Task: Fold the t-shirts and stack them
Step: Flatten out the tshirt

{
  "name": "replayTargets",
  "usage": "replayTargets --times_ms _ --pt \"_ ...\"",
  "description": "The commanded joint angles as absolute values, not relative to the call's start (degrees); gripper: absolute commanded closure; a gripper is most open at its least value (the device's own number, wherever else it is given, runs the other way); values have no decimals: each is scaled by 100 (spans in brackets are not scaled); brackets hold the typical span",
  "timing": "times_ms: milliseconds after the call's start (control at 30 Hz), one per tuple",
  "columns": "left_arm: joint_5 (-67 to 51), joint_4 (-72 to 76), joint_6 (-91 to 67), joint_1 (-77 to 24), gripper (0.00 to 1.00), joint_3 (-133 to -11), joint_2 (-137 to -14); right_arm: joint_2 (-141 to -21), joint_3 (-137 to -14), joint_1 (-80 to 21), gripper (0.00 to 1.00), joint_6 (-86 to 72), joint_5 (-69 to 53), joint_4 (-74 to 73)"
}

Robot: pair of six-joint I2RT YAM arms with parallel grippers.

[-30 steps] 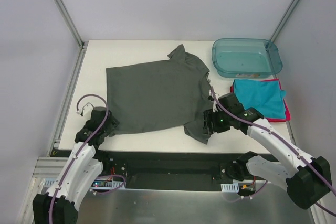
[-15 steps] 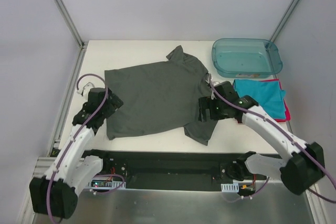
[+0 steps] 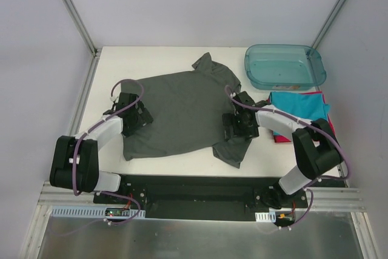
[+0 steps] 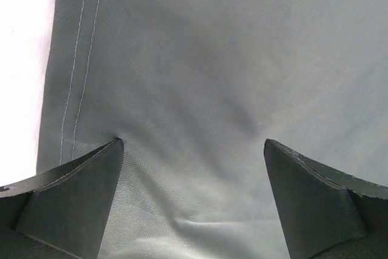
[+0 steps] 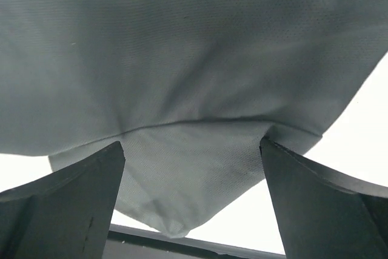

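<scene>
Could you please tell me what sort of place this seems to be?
Likely a robotics lab cell: white table, plain panel walls on metal posts, two robot arms mounted at its edge.

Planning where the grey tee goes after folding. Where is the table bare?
Bare: the table at its far-left corner, between its edge and the grey t-shirt; also the near-right strip below the teal shirt. Crowded: the right side, around the tub.

- You see the dark charcoal-grey cloth t-shirt (image 5: 194, 47) filling most of your view, with a paler flap tapering to a corner low down.
- Your right gripper (image 5: 191, 145) has its two dark fingers (image 5: 66, 204) spread wide, framing that flap.
- The white table top (image 5: 357, 137) shows at the right.
</scene>
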State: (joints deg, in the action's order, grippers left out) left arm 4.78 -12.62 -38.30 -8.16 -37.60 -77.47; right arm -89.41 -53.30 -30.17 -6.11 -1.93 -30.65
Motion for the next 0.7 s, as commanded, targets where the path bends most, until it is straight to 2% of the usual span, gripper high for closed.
replayTargets --times_ms 0,400,533,667 --pt "703 -1081 -3656 -633 1 -3972 -8243 -9210 -5362 -2805 4 -738 -237 -2944" --pt "361 -905 -3428 -282 1 -5158 -9465 -9360 -5422 -1811 4 -765 -290 -3006" --pt "-174 -897 -3314 -246 1 -5414 -9352 -9063 -5519 -1880 4 -274 -457 -2918" --pt "-404 -984 -3357 -255 1 -5152 -8669 -8448 -5599 -2319 4 -44 -37 -3198"
